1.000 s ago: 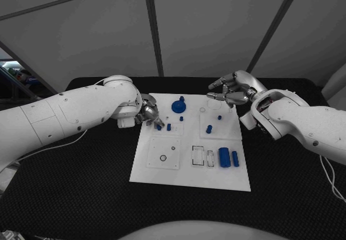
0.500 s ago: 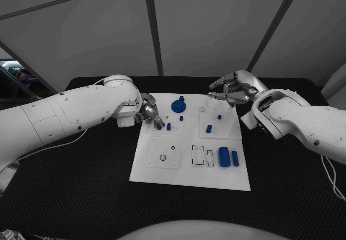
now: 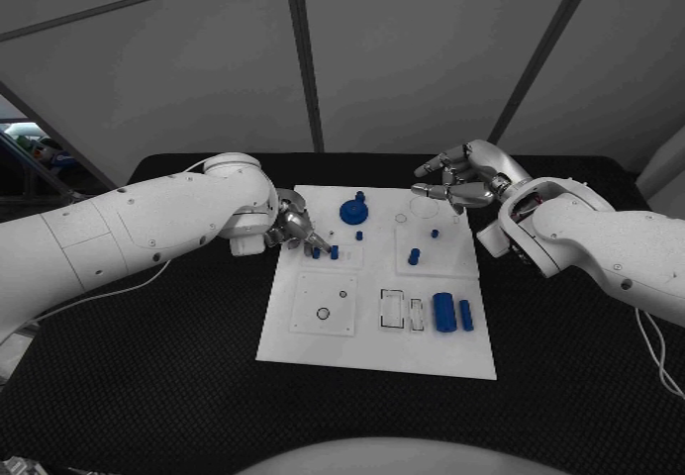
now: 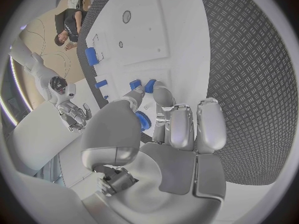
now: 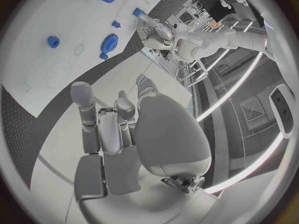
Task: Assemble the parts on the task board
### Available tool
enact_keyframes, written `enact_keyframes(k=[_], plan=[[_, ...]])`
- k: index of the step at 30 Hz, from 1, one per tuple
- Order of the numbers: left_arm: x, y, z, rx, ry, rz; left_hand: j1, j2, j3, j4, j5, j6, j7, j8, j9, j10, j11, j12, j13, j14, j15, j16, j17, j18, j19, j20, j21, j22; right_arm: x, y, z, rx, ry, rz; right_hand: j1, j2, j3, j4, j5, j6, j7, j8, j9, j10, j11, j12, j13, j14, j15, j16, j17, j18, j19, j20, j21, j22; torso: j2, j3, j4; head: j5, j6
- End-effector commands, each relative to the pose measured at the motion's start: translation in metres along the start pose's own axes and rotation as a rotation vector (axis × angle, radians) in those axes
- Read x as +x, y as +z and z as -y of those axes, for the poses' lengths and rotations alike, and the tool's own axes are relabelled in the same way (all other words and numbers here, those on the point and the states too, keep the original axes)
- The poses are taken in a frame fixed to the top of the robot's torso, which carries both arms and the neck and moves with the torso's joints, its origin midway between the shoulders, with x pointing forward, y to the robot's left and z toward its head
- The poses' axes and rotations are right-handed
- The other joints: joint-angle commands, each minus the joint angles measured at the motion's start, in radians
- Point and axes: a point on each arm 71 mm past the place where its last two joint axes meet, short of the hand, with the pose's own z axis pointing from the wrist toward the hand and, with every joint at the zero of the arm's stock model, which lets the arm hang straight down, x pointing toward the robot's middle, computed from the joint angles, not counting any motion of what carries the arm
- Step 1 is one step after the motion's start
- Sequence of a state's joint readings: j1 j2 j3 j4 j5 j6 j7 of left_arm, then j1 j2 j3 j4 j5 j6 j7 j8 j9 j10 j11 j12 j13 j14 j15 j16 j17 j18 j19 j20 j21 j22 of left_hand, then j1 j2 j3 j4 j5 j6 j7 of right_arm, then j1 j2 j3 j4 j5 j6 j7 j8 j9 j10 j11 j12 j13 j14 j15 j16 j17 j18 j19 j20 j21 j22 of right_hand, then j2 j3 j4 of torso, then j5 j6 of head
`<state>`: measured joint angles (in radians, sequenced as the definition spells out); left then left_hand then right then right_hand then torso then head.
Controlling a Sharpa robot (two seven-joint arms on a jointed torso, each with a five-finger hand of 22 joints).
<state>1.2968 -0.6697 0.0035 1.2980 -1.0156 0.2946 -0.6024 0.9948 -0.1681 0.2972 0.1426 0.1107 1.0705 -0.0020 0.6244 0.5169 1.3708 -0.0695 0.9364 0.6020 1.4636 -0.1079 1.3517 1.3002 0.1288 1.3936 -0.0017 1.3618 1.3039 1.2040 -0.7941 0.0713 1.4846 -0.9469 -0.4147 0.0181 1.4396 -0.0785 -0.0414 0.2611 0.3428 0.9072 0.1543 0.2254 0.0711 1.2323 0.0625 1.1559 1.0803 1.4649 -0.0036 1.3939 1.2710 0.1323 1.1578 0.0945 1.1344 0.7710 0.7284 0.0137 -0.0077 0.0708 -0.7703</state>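
Observation:
The white task board (image 3: 374, 332) lies mid-table. My left hand (image 3: 293, 228) is at its far left edge, thumb and a fingertip (image 4: 156, 92) just above a small blue peg (image 3: 316, 252) that stands in the board, beside a second peg (image 3: 335, 252). Both pegs (image 4: 149, 86) sit right at the fingertips in the left wrist view. A blue gear (image 3: 352, 210) stands further back. More small pegs (image 3: 414, 255) are on the right half, and two blue cylinders (image 3: 444, 311) lie near the front right. My right hand (image 3: 459, 178) hovers over the far right corner, fingers (image 5: 84, 107) apart and holding nothing.
The black table (image 3: 157, 356) surrounds the board with free room in front and on both sides. Empty outlined slots (image 3: 391, 307) and a round hole (image 3: 323, 313) mark the board's front half. In the right wrist view the gear (image 5: 112, 41) and left hand (image 5: 152, 32) show across the board.
My left arm has shifted slightly right with its fingers staying at the pegs. The right hand has barely moved. No part has changed place.

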Motion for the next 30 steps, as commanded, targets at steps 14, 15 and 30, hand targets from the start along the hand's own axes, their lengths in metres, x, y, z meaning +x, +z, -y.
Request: enact_keyframes(k=[14, 15, 30], plan=[[-0.008, -0.003, -0.001, 0.064, -0.114, 0.097, 0.034, 0.043, -0.152, 0.057, 0.002, -0.021, 0.004, 0.008, 0.016, -0.029, 0.007, -0.027, -0.040, 0.044, -0.003, 0.000, 0.000, -0.049, -0.020, 0.004, -0.030, -0.035, 0.000, 0.001, -0.001, -0.009, 0.001, -0.014, 0.000, 0.003, -0.002, 0.000, 0.004, -0.001, -0.005, 0.006, -0.002, -0.008, 0.000, -0.005, -0.003, 0.034, -0.009, -0.008, -0.004, 0.018, -0.009, 0.002, -0.009, -0.008, 0.000, 0.0005, -0.0007, 0.000, 0.003], [-0.009, -0.004, -0.001, 0.075, -0.136, 0.107, 0.042, 0.048, -0.161, 0.060, 0.004, -0.029, 0.007, 0.005, 0.016, -0.040, 0.010, -0.040, -0.058, 0.044, -0.001, 0.000, -0.001, -0.045, -0.029, 0.005, -0.043, -0.049, 0.001, 0.001, 0.000, -0.008, 0.001, -0.016, 0.000, 0.003, -0.002, 0.000, 0.004, -0.001, -0.005, 0.006, -0.002, -0.008, 0.000, -0.005, -0.003, 0.034, -0.009, -0.009, -0.004, 0.018, -0.010, 0.002, -0.009, -0.009, 0.000, 0.0003, -0.0009, 0.000, 0.003], [-0.019, -0.015, 0.003, 0.213, -0.264, 0.224, 0.211, 0.091, -0.257, 0.064, 0.010, -0.248, 0.108, -0.074, -0.053, -0.286, 0.102, -0.122, -0.148, -0.073, 0.076, -0.180, -0.220, 0.042, -0.327, 0.070, -0.437, -0.447, 0.001, 0.002, 0.001, 0.000, 0.002, -0.022, -0.001, 0.003, -0.003, 0.001, 0.004, -0.002, -0.005, 0.006, -0.002, -0.007, 0.001, -0.005, -0.002, 0.034, -0.009, -0.009, -0.005, 0.018, -0.010, 0.002, -0.010, -0.010, 0.001, -0.0002, -0.0008, -0.004, 0.008]])
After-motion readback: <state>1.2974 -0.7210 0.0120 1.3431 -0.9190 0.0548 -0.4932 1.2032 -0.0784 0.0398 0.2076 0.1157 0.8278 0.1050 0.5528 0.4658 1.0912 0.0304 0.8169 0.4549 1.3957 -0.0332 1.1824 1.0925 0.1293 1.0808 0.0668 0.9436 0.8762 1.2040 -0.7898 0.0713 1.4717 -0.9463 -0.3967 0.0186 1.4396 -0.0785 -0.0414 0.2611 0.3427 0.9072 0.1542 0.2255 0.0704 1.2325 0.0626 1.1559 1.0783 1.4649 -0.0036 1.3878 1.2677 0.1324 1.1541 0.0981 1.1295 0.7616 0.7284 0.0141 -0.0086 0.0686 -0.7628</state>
